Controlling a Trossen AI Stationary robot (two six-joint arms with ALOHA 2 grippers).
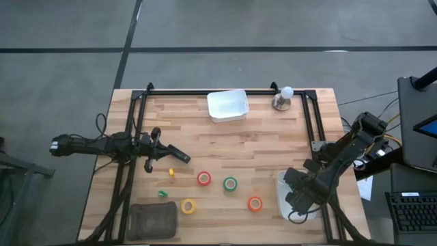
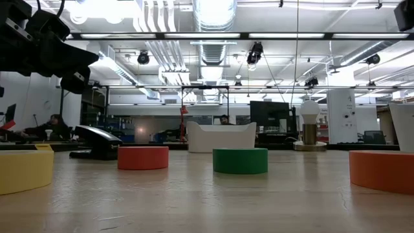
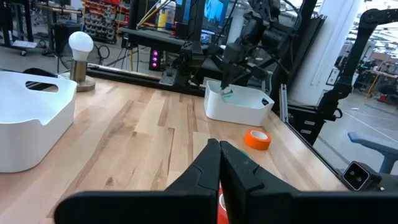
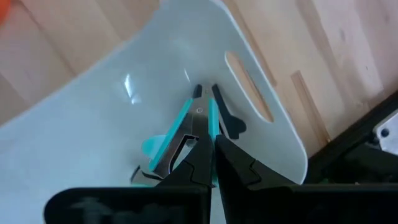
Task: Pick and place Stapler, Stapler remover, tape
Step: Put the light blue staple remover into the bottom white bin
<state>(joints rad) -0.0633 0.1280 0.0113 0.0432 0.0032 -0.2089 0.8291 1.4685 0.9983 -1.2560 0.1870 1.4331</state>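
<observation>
I have the right gripper [image 1: 298, 198] down inside the white bin [image 1: 281, 183] at the tabletop's [image 1: 273, 137] right front edge — its fingers [image 4: 202, 163] look pressed together. They hold the teal stapler remover [image 4: 180, 134] in the bin. The left gripper [image 1: 179, 156] hangs over the left side of the tabletop, fingers [image 3: 219, 165] closed on nothing. A dark grey tray sits at the front left corner. Four tape rolls lie across the front: yellow [image 1: 188, 206] nearest the tray, a red one [image 1: 204, 179], green [image 1: 230, 183], and an orange one [image 1: 255, 203] just beside the bin. A second white bin [image 1: 227, 104] and a bulb [image 1: 282, 98] stand at the far edge — well apart from the rolls.
</observation>
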